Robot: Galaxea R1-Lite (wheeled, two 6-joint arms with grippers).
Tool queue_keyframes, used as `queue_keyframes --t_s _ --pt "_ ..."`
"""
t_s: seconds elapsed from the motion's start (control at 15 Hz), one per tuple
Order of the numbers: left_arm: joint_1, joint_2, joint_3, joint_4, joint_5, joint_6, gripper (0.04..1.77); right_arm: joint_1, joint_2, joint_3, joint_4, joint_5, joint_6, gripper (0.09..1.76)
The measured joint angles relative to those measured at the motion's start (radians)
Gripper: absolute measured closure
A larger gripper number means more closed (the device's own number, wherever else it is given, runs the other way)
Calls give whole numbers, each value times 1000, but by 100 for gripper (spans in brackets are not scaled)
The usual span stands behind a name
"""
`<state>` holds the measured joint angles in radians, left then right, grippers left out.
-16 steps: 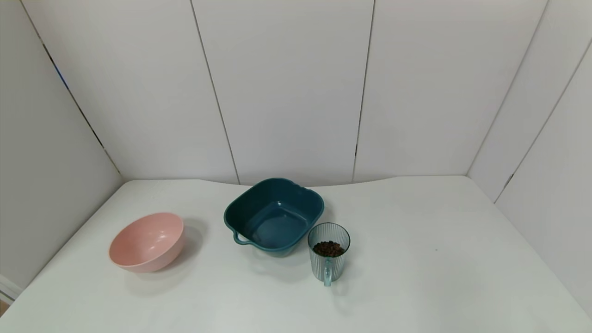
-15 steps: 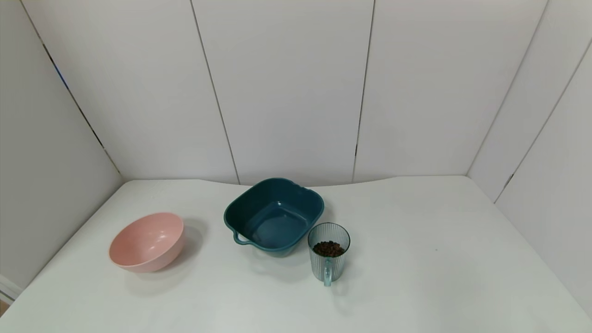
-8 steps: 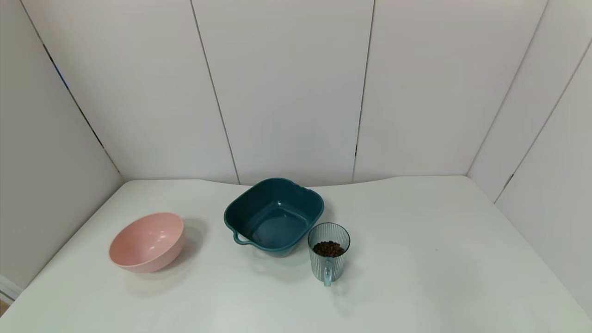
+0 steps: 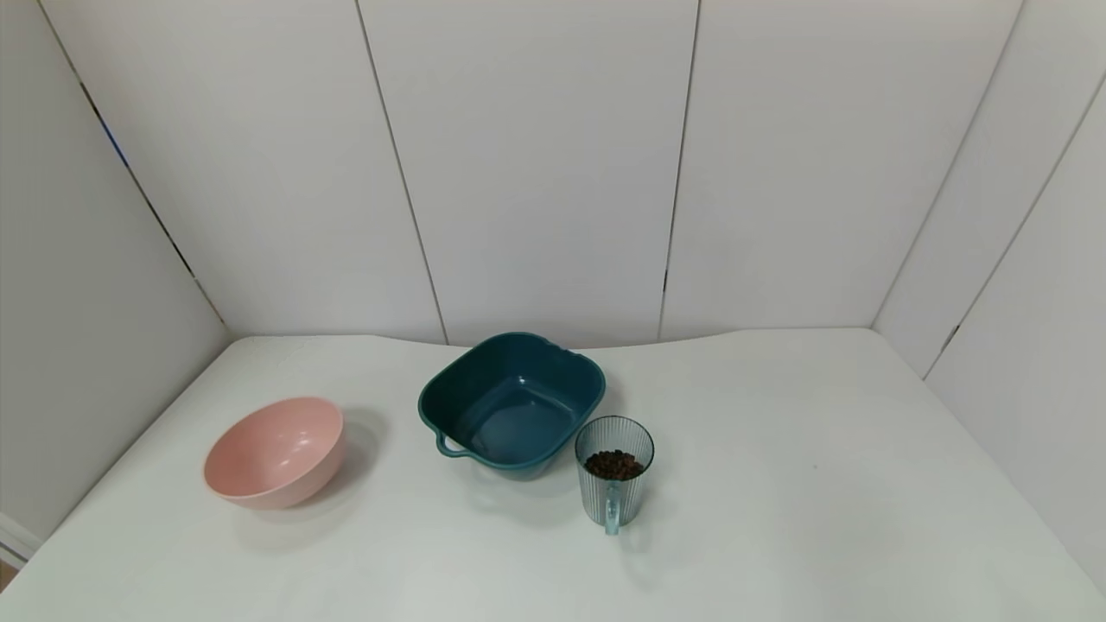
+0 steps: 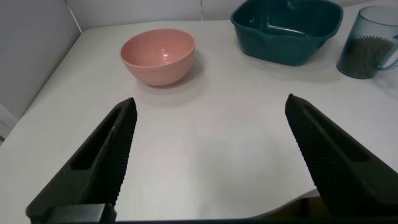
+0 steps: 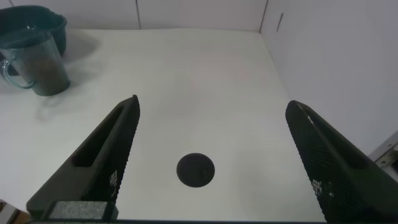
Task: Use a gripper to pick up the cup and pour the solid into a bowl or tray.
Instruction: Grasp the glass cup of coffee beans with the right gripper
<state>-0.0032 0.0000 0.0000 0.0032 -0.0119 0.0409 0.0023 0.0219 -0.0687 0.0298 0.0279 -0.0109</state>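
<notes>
Cup, head view: cup (image 4: 614,472) stands upright near the counter's middle, solid (image 4: 614,465) inside, just beside the bowl's (image 4: 511,402) near-right corner; its handle faces the near edge. No arm shows.
Left wrist view: left gripper (image 5: 208,158) spread wide, empty, by the near-left edge; pink bowl (image 5: 158,55) ahead, cup far across.
Right wrist view: right gripper (image 6: 211,162) spread wide, empty, over the near-right part; cup (image 6: 38,63) nearer to it, bare counter (image 6: 186,74) between.
Judgement: right arm suits the approach.

We note bright, even overhead light; soft shadows beside pink bowl (image 4: 275,451) and cup (image 4: 614,471); faint edge bowing.
</notes>
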Motion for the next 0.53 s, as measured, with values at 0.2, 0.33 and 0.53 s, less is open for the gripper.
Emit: queue_keyframes --t_s 0.2,0.33,0.53 --pt "0 0 0 0 0 0 9 7 109 -117 -6 -2 -2 14" --pt "0 0 0 0 0 0 9 14 229 -228 -11 -1 -2 14" --pt "0 0 0 0 0 0 9 22 447 -371 -21 17 -3 14"
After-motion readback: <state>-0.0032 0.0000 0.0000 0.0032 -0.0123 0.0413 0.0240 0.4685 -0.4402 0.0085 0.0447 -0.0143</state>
